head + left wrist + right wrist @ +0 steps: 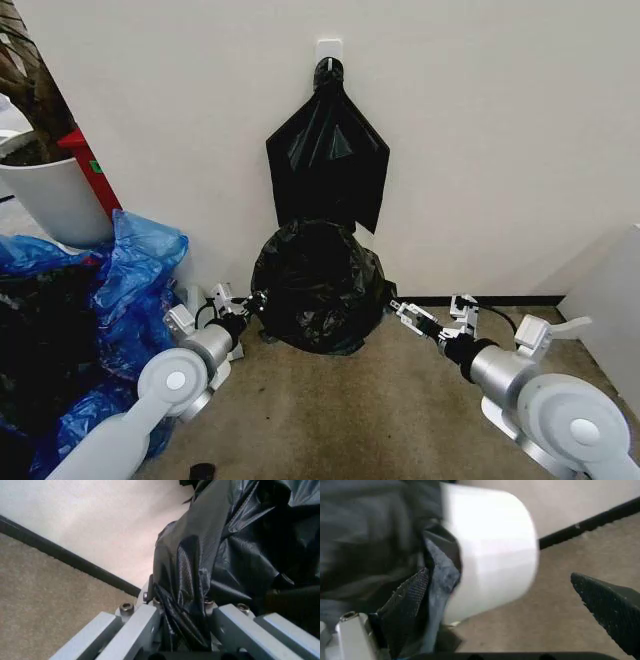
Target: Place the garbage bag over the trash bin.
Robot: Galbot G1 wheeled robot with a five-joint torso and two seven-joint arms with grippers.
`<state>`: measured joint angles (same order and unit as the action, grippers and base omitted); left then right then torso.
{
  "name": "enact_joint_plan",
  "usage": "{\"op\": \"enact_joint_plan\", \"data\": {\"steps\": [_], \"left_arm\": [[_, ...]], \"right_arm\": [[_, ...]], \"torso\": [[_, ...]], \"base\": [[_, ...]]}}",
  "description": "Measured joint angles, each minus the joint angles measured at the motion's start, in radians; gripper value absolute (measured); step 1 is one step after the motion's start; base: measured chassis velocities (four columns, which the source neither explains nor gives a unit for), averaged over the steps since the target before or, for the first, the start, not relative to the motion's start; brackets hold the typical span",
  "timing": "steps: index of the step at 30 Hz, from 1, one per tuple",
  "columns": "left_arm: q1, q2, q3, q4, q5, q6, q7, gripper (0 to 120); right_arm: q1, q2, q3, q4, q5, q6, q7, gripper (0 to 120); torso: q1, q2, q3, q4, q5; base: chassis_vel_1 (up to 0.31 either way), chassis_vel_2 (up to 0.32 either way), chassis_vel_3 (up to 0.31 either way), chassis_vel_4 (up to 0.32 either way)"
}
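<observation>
Garbage bag draped over the bin at the wall, both arms at its sides.

The left gripper [253, 299] pinched a fold of the garbage bag [318, 285]; no writing was readable. The trash bin [490, 551] stood on the carpet [350, 420] against the wall, under the bag. The right gripper [392, 305] stood spread wide beside it.
</observation>
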<state>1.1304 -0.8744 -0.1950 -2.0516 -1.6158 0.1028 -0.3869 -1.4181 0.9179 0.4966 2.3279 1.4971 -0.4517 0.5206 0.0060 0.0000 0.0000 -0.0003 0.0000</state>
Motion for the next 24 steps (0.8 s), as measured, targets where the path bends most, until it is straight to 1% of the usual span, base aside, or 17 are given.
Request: {"op": "enact_joint_plan", "data": {"steps": [2,4,6,7,10,13,14,15,22,24], "left_arm": [[-0.001,0.001,-0.002,-0.003,-0.009,0.001,-0.002,1],[-0.005,0.003,-0.007,-0.011,-0.035,0.006,-0.012,1],[-0.009,0.003,-0.009,-0.019,-0.055,0.012,-0.024,1],[-0.009,0.003,-0.009,-0.019,-0.055,0.012,-0.024,1],[-0.016,0.003,-0.008,-0.029,-0.074,0.013,-0.040,1],[-0.019,0.004,-0.009,-0.037,-0.097,0.014,-0.051,1],[-0.019,0.004,-0.009,-0.037,-0.097,0.014,-0.051,1],[-0.022,0.004,-0.009,-0.041,-0.112,0.014,-0.062,1],[-0.029,-0.002,-0.006,-0.045,-0.138,0.015,-0.099,1],[-0.040,-0.004,0.000,-0.044,-0.141,0.015,-0.126,1]], "right_arm": [[-0.005,0.000,0.001,-0.014,-0.019,-0.001,-0.012,100],[-0.022,0.000,0.002,-0.064,-0.078,0.007,-0.069,100],[-0.032,0.003,0.001,-0.113,-0.139,0.031,-0.129,100],[-0.032,0.003,0.001,-0.113,-0.139,0.031,-0.129,100],[-0.036,0.015,0.001,-0.182,-0.210,0.064,-0.206,100],[-0.037,0.019,0.001,-0.229,-0.269,0.081,-0.251,100],[-0.037,0.019,0.001,-0.229,-0.269,0.081,-0.251,100],[-0.039,0.021,0.001,-0.256,-0.310,0.100,-0.279,100],[-0.087,0.031,0.024,-0.214,-0.340,0.131,-0.328,100],[-0.122,0.038,0.032,-0.168,-0.368,0.153,-0.342,100]], "torso": [[0.000,0.000,0.000,0.0001,0.0001],[0.000,0.000,0.000,0.0001,0.0000],[0.000,0.000,0.000,0.0000,0.0002],[0.000,0.000,0.000,0.0000,0.0002],[0.000,0.000,0.000,0.0000,0.0002],[0.000,0.000,0.000,0.0002,0.0002],[0.000,0.000,0.000,0.0002,0.0002],[0.000,0.000,0.000,0.0001,0.0003],[0.000,0.000,0.000,0.0002,0.0001],[0.000,0.000,0.000,0.0001,0.0000]], "base": [[0.000,0.000,0.000,0.000],[0.000,0.000,0.000,0.000],[0.000,0.000,0.000,0.000],[0.000,0.000,0.000,0.000],[0.000,0.000,0.000,0.000],[0.000,0.000,0.000,0.000],[0.000,0.000,0.000,0.000],[0.000,0.000,0.000,0.000],[0.000,0.000,0.000,0.000],[0.000,0.000,0.000,0.000]]}}
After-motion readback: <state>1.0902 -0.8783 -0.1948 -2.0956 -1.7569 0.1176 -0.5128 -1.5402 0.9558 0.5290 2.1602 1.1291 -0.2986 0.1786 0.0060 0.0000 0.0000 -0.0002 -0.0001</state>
